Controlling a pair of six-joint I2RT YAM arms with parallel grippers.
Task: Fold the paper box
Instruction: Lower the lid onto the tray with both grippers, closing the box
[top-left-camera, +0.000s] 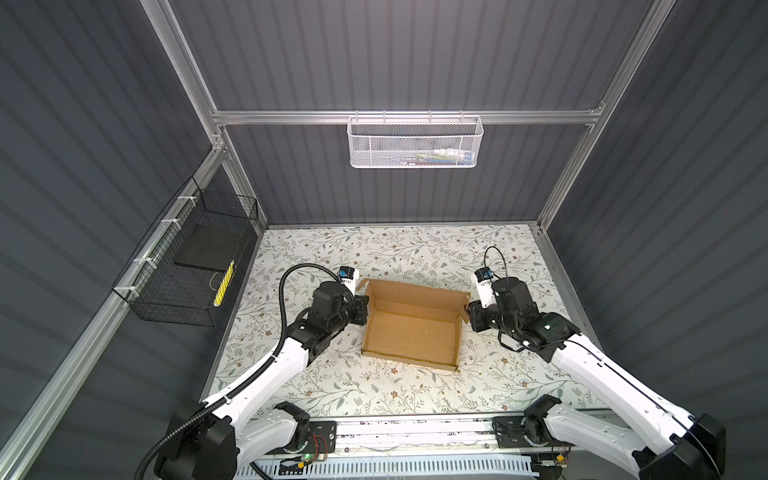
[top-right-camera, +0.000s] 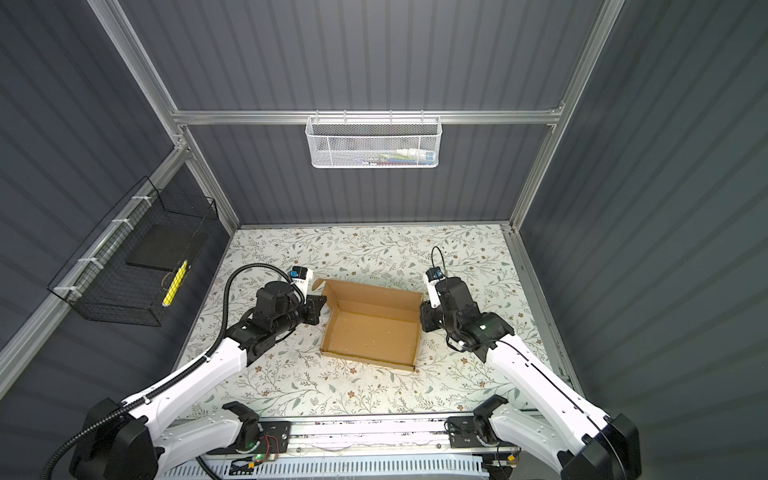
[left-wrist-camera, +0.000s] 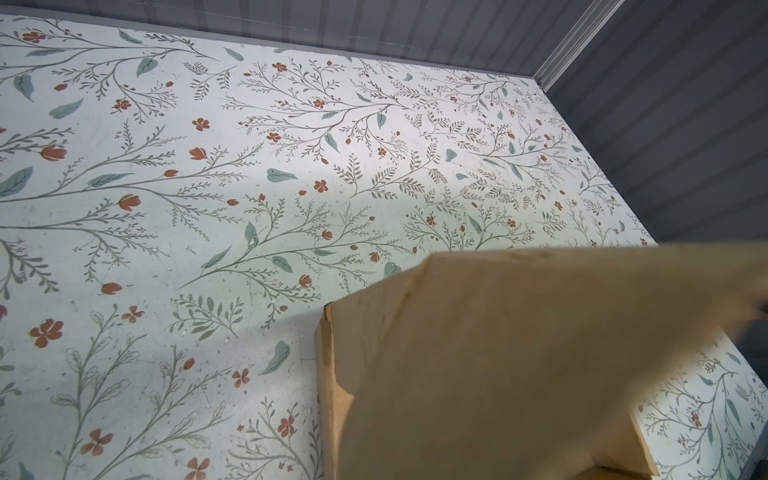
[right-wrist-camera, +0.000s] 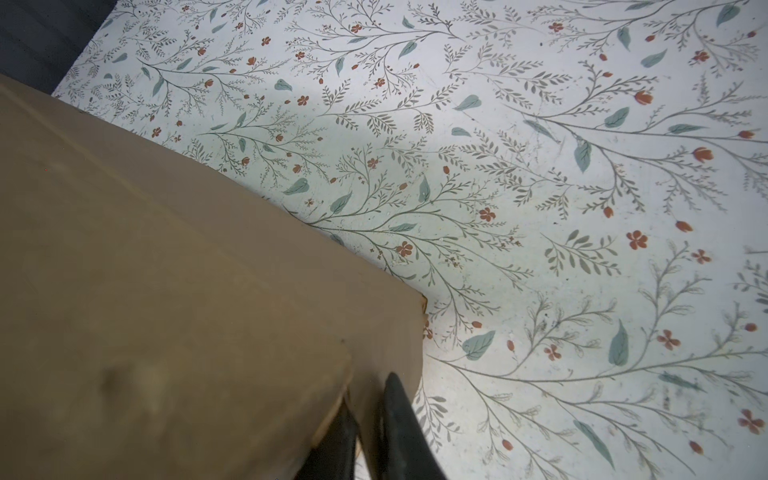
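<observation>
The paper box (top-left-camera: 411, 328) sits just below the middle of the frame in both top views, on the floral tabletop (top-left-camera: 374, 390). It is already a shallow open tray: the near wall and both side walls are up, and the lid panel (top-left-camera: 415, 293) rises from its upper edge and leans away from the tray. A small ear tab (top-left-camera: 362, 286) sticks out at the lid's upper left corner.

The right gripper (top-left-camera: 468, 316) is at the tray's upper right corner. In the right wrist view its black fingers (right-wrist-camera: 401, 432) sit either side of a card edge, closing on the box wall. The left gripper (top-left-camera: 360, 309) presses against the upper left corner with its jaws closed. The left wrist view shows only cardboard close by, so it cannot be told whether any card is pinched there.

The step in hand looks like bringing the lid over. Doing it well probably means both arms moving evenly so the panel hinges along its crease rather than twisting. The ear tabs should be steered inside the side walls, and the light tray kept from sliding.

A white mesh basket (top-left-camera: 415, 143) hangs at top centre and a black wire basket (top-left-camera: 187, 274) at the left, both well apart.
</observation>
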